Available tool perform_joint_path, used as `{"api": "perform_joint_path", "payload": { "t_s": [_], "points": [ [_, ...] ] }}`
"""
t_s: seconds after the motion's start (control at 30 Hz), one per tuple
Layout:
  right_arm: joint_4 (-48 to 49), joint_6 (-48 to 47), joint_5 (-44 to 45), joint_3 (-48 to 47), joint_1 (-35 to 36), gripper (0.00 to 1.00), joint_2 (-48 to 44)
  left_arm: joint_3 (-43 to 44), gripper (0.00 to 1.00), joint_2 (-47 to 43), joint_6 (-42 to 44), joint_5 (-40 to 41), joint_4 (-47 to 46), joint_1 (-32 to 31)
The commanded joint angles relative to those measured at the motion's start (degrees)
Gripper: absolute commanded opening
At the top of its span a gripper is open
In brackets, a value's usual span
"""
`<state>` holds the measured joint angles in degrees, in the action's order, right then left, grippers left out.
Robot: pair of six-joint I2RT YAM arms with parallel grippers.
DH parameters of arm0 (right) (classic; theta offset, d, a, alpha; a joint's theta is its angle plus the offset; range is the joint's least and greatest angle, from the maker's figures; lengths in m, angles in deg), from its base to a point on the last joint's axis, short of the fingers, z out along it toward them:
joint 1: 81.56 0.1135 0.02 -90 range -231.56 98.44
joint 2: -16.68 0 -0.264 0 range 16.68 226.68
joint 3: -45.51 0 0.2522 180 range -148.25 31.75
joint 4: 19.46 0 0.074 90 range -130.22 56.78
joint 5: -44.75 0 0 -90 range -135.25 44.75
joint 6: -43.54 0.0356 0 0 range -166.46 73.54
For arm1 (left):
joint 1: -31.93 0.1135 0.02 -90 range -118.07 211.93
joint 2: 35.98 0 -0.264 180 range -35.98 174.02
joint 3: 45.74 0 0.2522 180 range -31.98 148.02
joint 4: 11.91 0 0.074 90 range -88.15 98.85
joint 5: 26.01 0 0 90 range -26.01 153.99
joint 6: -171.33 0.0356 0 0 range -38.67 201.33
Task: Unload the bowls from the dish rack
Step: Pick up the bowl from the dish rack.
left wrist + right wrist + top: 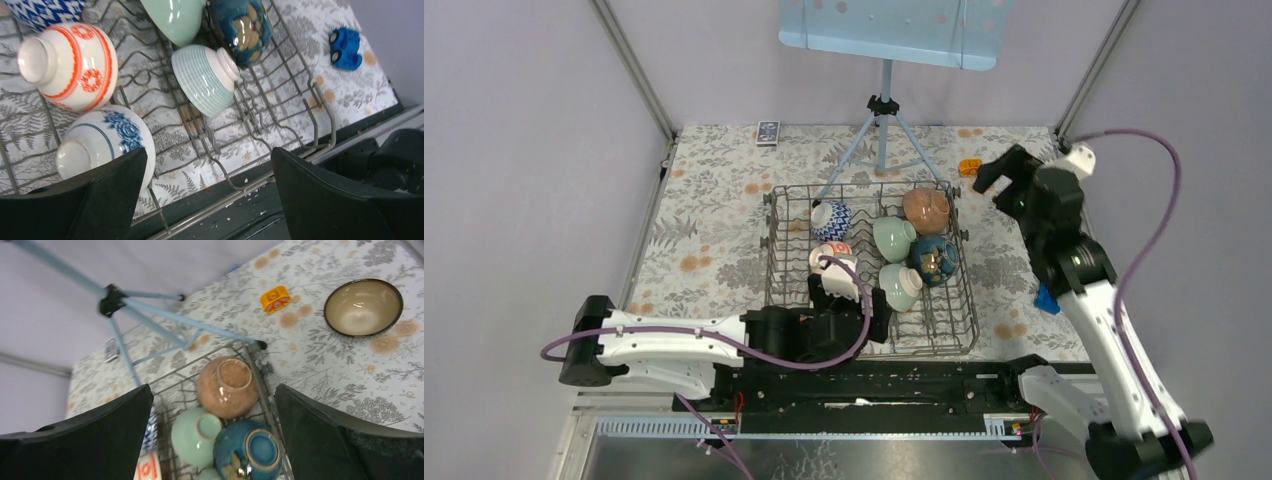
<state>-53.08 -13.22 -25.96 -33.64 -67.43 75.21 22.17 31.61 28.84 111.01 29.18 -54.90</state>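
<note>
left jaws: spread wide with nothing between them, low over the near edge of the dish rack.
in the gap: only bare wire and the table's leafy cloth.
nearest bowl: the white bowl with a blue flower, just beside the left finger and partly behind its tip, so off to one side of the gap.
its pose: tipped on its side among the tines, foot toward the lower left of the left wrist view; its foot-to-rim axis runs nearly along the line from finger to finger.
further ahead: the striped pale green bowl, in line with the gap, foot pointing up and right; the red-and-white bowl lies left of it, foot to the left.
right jaws: also wide and empty, held high over the table, to the right of the rack's far right corner.
below them: the orange bowl, tipped on its side with its foot ring to the right, off to the left of the jaws.
already out: the brown bowl, upright on the table, well apart from the rack.
nearer arm: likely the left for the near row, the right for the orange bowl.
coming move: probably a sideways shift of the left jaws toward the flowered bowl.
</note>
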Motion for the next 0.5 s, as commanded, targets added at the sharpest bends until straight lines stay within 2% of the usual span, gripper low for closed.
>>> {"api": "perform_joint_path", "payload": {
  "t_s": [0.0, 0.17, 0.3, 0.47],
  "points": [
    [-1.3, -2.1, -4.0, 6.0, 2.9, 1.0, -12.0, 0.9, 0.99, -3.7, 1.3, 4.3, -0.2, 1.6],
    [-4.4, -5.7, -16.0, 9.3, 4.8, 1.0, -19.6, 0.4, 0.99, -4.2, 3.6, 4.4, -0.5, 4.8],
    [-8.8, -11.0, -18.9, 9.5, 4.9, 1.0, -19.3, -0.3, 0.99, -4.7, 3.6, 2.2, -0.5, 8.3],
    [-7.5, -14.6, -22.7, 13.2, 7.3, 1.0, -16.9, -0.7, 0.99, -4.9, 5.7, -3.8, -1.6, 13.5]
  ]
}}
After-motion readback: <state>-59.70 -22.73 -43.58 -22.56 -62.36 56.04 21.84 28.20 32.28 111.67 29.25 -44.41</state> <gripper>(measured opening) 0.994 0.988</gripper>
